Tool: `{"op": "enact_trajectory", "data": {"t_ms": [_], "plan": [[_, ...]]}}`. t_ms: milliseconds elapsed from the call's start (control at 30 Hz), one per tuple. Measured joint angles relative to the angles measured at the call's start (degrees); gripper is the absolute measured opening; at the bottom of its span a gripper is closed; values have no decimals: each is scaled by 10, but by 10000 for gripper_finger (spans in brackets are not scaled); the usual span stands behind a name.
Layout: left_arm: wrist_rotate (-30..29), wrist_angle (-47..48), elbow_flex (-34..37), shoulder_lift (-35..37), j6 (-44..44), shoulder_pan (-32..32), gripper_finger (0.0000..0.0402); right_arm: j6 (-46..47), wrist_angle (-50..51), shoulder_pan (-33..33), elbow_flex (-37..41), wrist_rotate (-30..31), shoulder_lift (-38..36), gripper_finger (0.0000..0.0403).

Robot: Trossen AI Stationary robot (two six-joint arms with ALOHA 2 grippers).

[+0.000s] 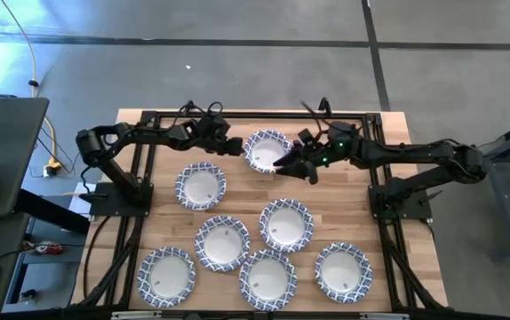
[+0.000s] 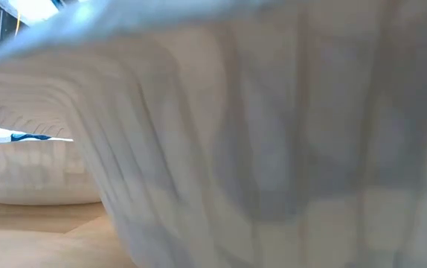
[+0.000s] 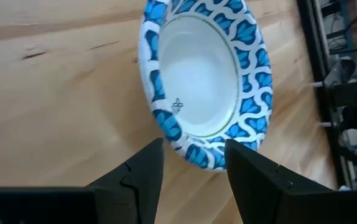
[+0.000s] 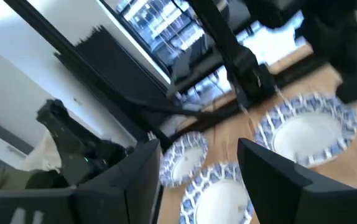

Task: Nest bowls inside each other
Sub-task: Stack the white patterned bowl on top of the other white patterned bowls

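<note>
Seven blue-rimmed white bowls show in the high view. One bowl [image 1: 268, 151] sits at the far middle of the table, and the other six lie nearer, among them one bowl [image 1: 201, 187] to its near left and one bowl [image 1: 286, 222] in the middle. My left gripper [image 1: 237, 148] is open at the far bowl's left rim. In its wrist view the left gripper [image 3: 194, 155] has the fingers standing to either side of the rim's edge [image 3: 197, 149]. My right gripper [image 1: 282, 164] is open over that bowl's near-right rim, and the right gripper [image 4: 197, 152] shows nothing between its fingers.
Black frame rails [image 1: 148, 169] run along the left and right sides of the wooden table [image 1: 397, 178], beside the arm bases. A bowl's white ribbed outer wall [image 2: 273, 149] fills the low view, with another bowl [image 2: 35, 175] behind it. The near half of the table is crowded with bowls.
</note>
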State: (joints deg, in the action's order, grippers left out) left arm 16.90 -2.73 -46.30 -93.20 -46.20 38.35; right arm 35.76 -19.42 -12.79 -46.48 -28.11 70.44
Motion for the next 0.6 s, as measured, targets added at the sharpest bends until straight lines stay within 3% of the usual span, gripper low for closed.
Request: {"op": "enact_trajectory", "data": {"t_ms": [600], "plan": [[0, -41, 0, -47, -32, 3, 159, -4, -13, -5, 0, -2, -56, 206]]}}
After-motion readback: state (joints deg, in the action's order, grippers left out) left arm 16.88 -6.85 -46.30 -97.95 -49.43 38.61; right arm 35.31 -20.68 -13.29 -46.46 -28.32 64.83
